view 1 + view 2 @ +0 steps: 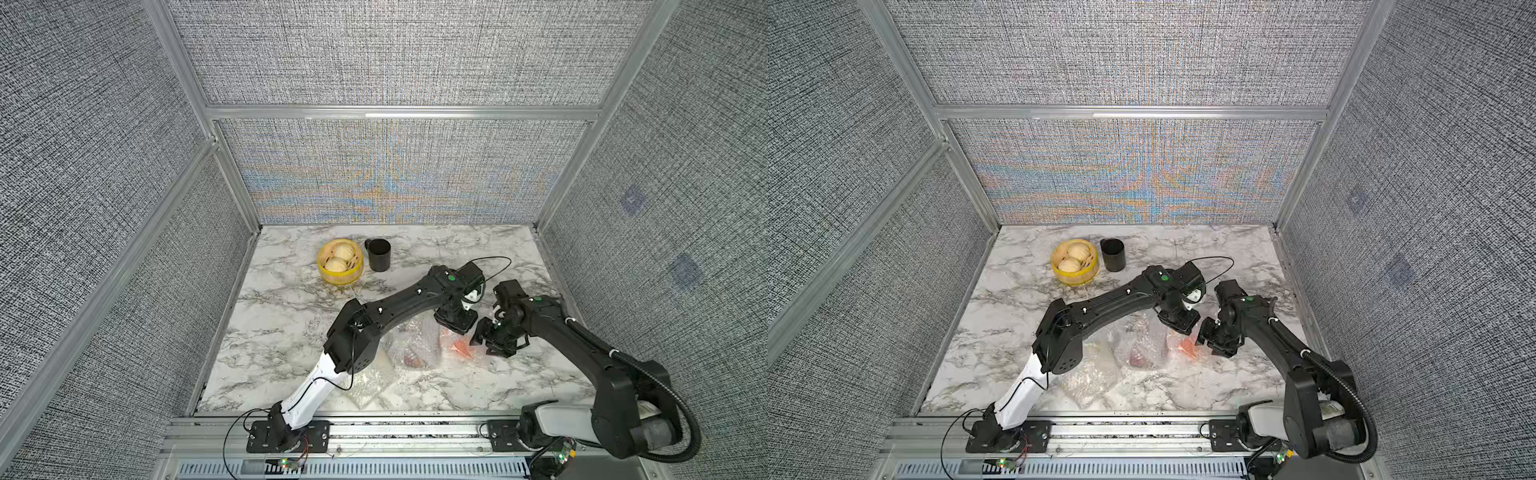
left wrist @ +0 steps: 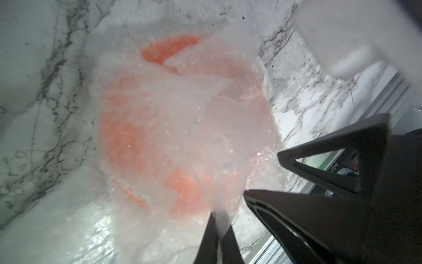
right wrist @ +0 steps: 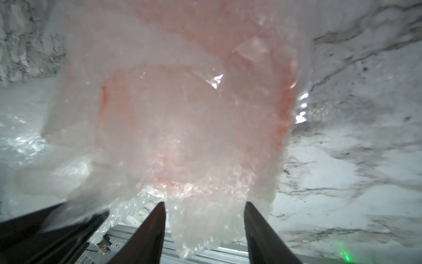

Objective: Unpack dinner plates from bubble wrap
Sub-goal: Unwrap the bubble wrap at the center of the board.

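Nearest the table's (image 1: 270, 353) front edge lies a loose sheet of bubble wrap (image 1: 368, 388). Behind it sit a dark red plate (image 1: 415, 353) and, to its right, the orange plate (image 2: 164, 49), both wrapped (the orange shows only in patches). The left gripper (image 2: 219, 219) is closed, pinching the orange plate's wrap. The right gripper (image 3: 204, 206), just beside it, has its jaws apart around the same wrap. Far back stand a basket of buns (image 1: 340, 262) and a black cup (image 1: 378, 254).

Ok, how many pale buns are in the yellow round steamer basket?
2. One pale bun lies at the far side of the yellow round steamer basket, the other at its near side; more could hide underneath.
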